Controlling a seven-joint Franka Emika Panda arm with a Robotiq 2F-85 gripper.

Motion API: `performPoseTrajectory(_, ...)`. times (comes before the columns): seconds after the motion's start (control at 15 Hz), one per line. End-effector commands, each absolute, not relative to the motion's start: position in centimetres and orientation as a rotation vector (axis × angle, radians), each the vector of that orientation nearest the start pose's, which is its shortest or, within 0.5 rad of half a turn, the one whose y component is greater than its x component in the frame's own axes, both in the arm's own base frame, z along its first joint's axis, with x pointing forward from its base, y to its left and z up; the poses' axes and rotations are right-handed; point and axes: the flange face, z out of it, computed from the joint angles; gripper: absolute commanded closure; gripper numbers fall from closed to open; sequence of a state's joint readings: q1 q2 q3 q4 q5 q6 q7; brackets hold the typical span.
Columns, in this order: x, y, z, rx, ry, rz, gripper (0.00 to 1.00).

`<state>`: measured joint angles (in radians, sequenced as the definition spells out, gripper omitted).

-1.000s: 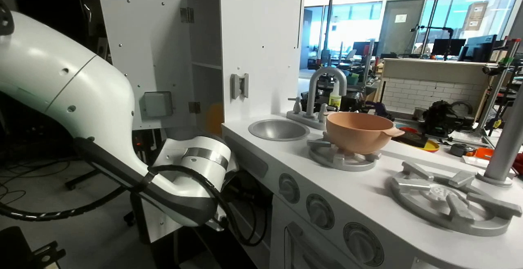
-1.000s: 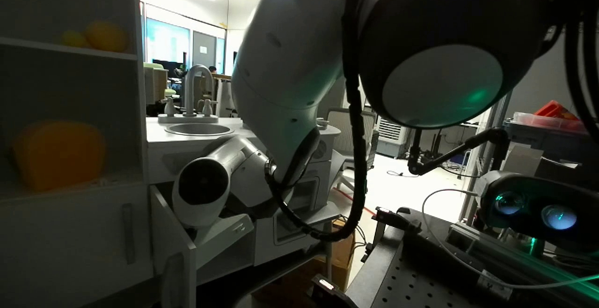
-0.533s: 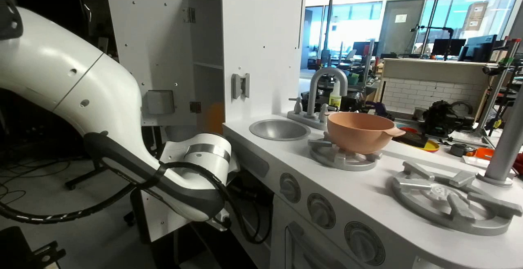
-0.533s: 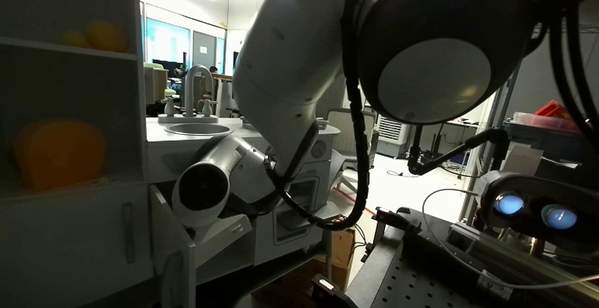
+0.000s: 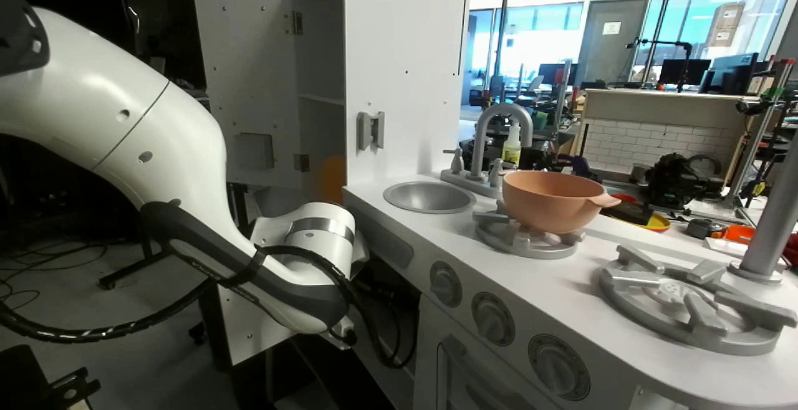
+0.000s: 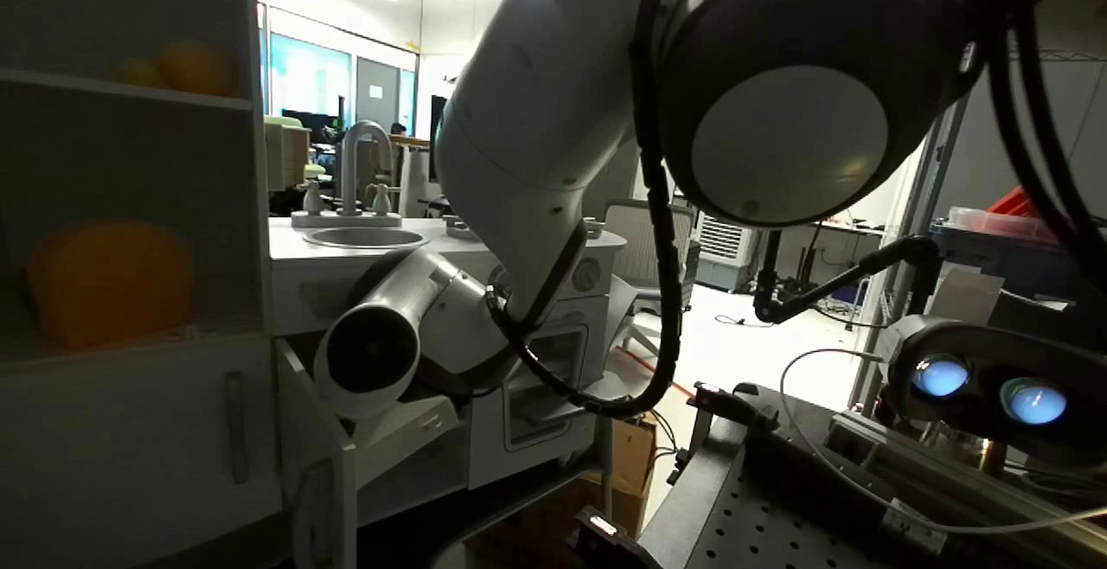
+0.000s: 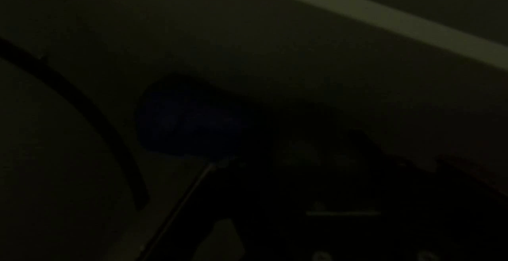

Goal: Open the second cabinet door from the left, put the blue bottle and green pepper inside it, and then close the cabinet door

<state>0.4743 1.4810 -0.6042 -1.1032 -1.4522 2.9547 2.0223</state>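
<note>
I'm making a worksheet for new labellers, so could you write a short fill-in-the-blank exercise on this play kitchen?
1. In an exterior view, the second cabinet door from the left is not shut but ____.
2. The bottle in the dark wrist view is ____.
3. The tan bowl sits on ____ of the two stove burners.
4. In an exterior view, the large rounded item on the lower shelf is ____.
Missing words: open; blue; one; orange.

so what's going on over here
A robot arm reaches into the lower part of the play kitchen, where the second cabinet door from the left stands open. In the very dark wrist view, the blue bottle shows right by the gripper; whether it is held or just lying there, I can't tell. I can't make out the green pepper.
</note>
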Motion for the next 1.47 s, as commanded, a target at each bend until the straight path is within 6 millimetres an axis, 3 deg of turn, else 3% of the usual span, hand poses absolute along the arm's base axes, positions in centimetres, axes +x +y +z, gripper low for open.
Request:
performPoseTrajectory(0.0,70.1,9.6,-6.0,-3.189,0.06,-1.519,0.09)
performPoseTrajectory(0.13,70.1,9.8,-6.1,-3.184,0.062,-1.52,0.0)
performPoseTrajectory(0.53,69.7,10.4,-5.9,-3.178,0.046,-1.501,0.0)
performPoseTrajectory(0.93,67.7,10.8,-4.4,-3.195,-0.098,-1.293,0.0)
performPoseTrajectory(1.4,66.8,10.5,-2.3,-3.176,-0.15,-1.2,0.0)
